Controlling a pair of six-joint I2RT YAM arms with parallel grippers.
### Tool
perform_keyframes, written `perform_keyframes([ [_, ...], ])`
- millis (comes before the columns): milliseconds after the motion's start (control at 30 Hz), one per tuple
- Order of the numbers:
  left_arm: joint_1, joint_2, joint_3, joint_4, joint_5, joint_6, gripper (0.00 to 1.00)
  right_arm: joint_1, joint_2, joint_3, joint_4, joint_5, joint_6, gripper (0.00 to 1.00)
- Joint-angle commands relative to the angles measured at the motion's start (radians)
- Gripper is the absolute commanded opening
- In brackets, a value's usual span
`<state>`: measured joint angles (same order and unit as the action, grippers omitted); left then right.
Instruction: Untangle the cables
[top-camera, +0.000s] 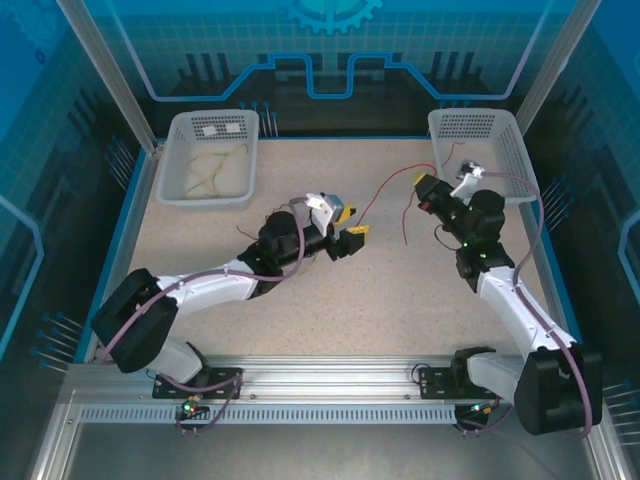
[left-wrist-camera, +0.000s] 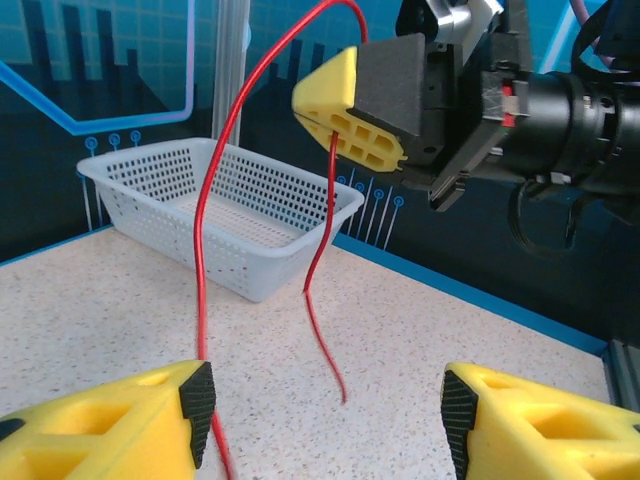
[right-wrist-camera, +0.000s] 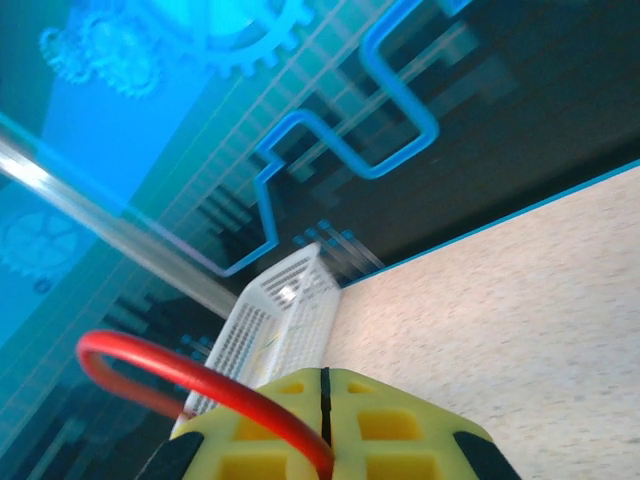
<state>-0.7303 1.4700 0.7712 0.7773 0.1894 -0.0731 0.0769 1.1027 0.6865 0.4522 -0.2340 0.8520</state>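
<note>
Currently the right gripper (left-wrist-camera: 345, 125) is clamping a red cable (left-wrist-camera: 198, 270) between its closed yellow fingers, holding it above the table (left-wrist-camera: 100, 300). One end is hanging toward the surface, and the other strand is running just beside one fingertip of the left gripper (left-wrist-camera: 325, 400), whose fingers are standing wide apart. Pale cables (top-camera: 215, 170) are lying in the left basket (top-camera: 205, 199).

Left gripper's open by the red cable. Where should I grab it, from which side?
Probably the long near-vertical stretch of the red cable, low down, with the left gripper advancing level, straight ahead: that stretch hangs straight beside one finger, and the right gripper pins the top.
</note>
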Motion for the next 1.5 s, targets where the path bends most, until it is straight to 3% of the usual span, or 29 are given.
perform_keyframes([
  [0,-0.006,-0.074,-0.044,0.078,-0.037,0.062,0.64,-0.092,-0.013,-0.027,-0.014,0.012,-0.008,0.0],
  [300,-0.007,-0.149,-0.087,0.047,-0.064,0.111,0.67,-0.36,0.132,0.026,0.087,0.002,0.048,0.0],
  [567,-0.007,-0.176,-0.089,-0.005,-0.059,0.103,0.67,-0.517,0.468,0.254,0.216,-0.057,0.234,0.0],
  [733,-0.007,-0.193,-0.092,-0.03,-0.063,0.104,0.67,-0.538,0.654,0.41,0.253,-0.103,0.323,0.0],
  [967,-0.007,-0.186,-0.095,-0.042,-0.066,0.099,0.67,-0.516,0.785,0.554,0.164,0.01,0.305,0.0],
  [1400,-0.008,-0.185,-0.082,-0.083,-0.074,0.09,0.67,-0.465,1.054,0.997,-0.307,0.128,0.251,0.0],
  [1467,-0.007,-0.18,-0.088,-0.076,-0.076,0.086,0.67,-0.448,1.085,1.014,-0.299,0.12,0.237,0.0],
])
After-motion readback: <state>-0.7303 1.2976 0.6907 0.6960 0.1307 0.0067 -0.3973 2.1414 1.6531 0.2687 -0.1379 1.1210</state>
